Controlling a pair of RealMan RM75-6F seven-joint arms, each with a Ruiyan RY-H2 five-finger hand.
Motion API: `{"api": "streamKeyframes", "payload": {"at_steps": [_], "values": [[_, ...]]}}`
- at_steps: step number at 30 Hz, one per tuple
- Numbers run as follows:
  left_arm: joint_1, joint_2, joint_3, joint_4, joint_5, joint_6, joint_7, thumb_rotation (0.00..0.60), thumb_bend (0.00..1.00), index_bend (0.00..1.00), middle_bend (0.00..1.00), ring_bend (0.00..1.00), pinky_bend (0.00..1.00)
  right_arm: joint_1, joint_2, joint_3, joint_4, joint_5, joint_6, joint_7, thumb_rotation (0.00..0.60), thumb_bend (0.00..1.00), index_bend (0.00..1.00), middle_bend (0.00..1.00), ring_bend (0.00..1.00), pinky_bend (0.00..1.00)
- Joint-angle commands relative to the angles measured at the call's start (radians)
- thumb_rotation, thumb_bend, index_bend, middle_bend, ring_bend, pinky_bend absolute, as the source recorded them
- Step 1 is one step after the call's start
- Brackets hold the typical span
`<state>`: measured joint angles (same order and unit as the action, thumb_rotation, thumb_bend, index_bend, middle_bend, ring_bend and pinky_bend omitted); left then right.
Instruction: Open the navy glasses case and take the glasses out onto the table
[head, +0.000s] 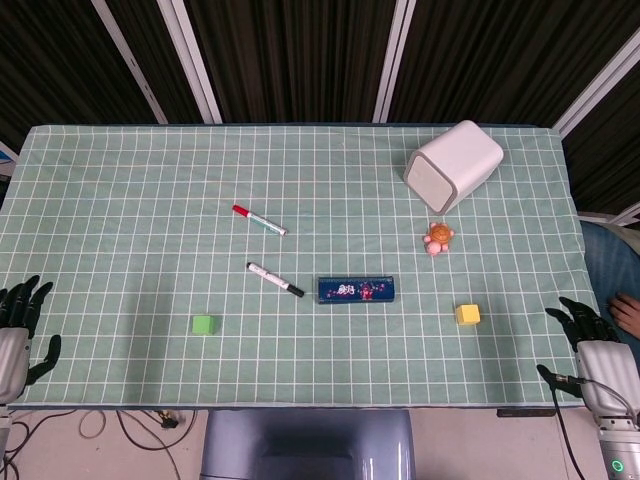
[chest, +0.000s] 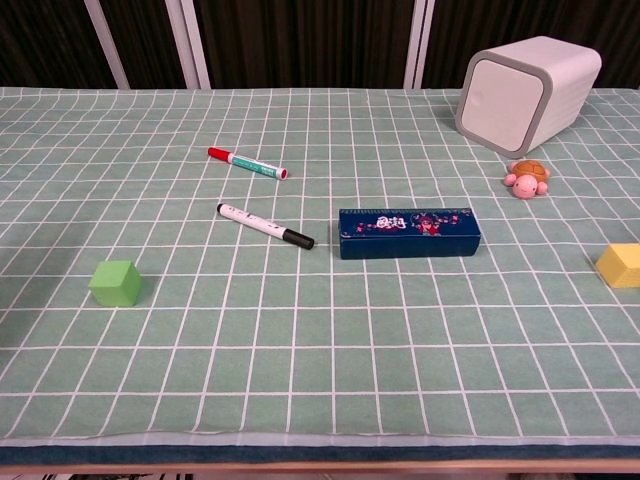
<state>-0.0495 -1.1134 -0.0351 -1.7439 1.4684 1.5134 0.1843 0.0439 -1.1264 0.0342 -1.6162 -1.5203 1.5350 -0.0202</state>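
Navy glasses case (head: 356, 290) lies shut, well apart from both empty, spread robot hands (head: 14, 340) (head: 600, 360)

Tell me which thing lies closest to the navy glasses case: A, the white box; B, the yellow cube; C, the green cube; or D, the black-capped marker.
D: the black-capped marker ends just left of the navy glasses case, while the green cube, yellow cube and white box all sit further off.

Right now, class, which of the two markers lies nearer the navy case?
The black-capped marker: its black tip lies just left of the case, while the red-capped marker lies farther back and left.
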Motion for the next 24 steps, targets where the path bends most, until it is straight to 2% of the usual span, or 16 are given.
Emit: {"api": "streamKeyframes", "payload": {"at_steps": [1, 13, 20, 24], "values": [[-0.001, 0.0, -0.001, 0.001, 0.004, 0.002, -0.001, 0.6, 0.45, 0.05, 0.0, 0.0, 0.0, 0.0, 0.0, 0.001, 0.001, 0.002, -0.005, 0.002, 0.6, 0.2, 0.23, 0.15, 0.14, 0.23], [0.0, -0.004, -0.003, 0.001, -0.008, -0.001, 0.004, 0.6, 0.45, 0.05, 0.0, 0.0, 0.0, 0.02, -0.005, 0.024, 0.006, 0.022, -0.036, -0.008, 0.6, 0.19, 0.23, 0.15, 0.14, 0.23], [-0.002, -0.008, -0.004, -0.003, -0.015, -0.009, 0.012, 0.6, 0.45, 0.05, 0.0, 0.0, 0.0, 0.168, 0.069, 0.078, -0.095, 0.089, -0.263, -0.124, 0.6, 0.19, 0.23, 0.16, 0.14, 0.23], [-0.001, -0.01, -0.005, -0.008, -0.025, -0.011, 0.014, 0.6, 0.45, 0.05, 0.0, 0.0, 0.0, 0.259, 0.087, 0.121, -0.16, 0.145, -0.386, -0.148, 0.6, 0.2, 0.23, 0.16, 0.15, 0.23]]}}
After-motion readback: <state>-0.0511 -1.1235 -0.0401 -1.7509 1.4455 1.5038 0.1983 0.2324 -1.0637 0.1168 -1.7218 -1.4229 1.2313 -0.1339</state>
